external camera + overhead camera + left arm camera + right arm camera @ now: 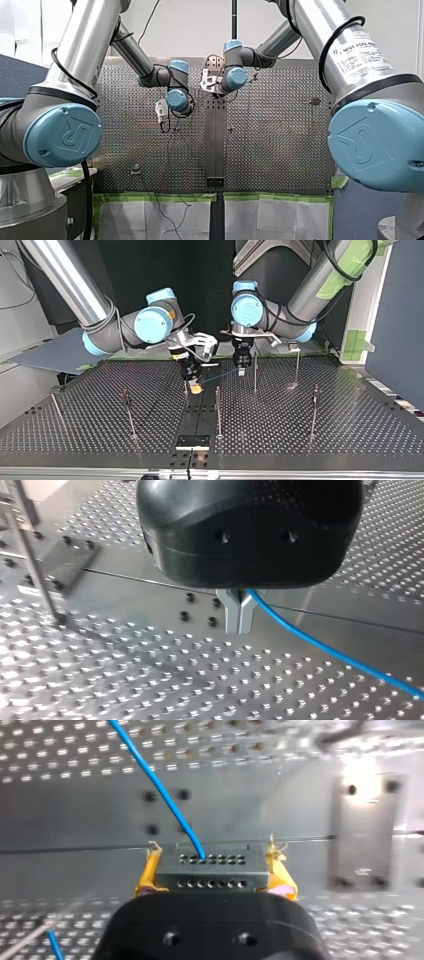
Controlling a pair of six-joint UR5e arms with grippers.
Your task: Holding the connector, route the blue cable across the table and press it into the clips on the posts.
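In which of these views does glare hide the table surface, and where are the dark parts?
Right wrist view: strong glare on the metal plate beside the connector. Left wrist view: light washes the perforated table pale around the post, yet the blue cable stands out. Top view: a small bright spot at the foot of another post; the background is dark.

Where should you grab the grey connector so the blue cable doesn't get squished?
Grab the connector by its two short, flat ends, as my right gripper's yellow pads do. Come from the back, opposite the holed face where the cable leaves. The ends are parallel, and the cable runs free.
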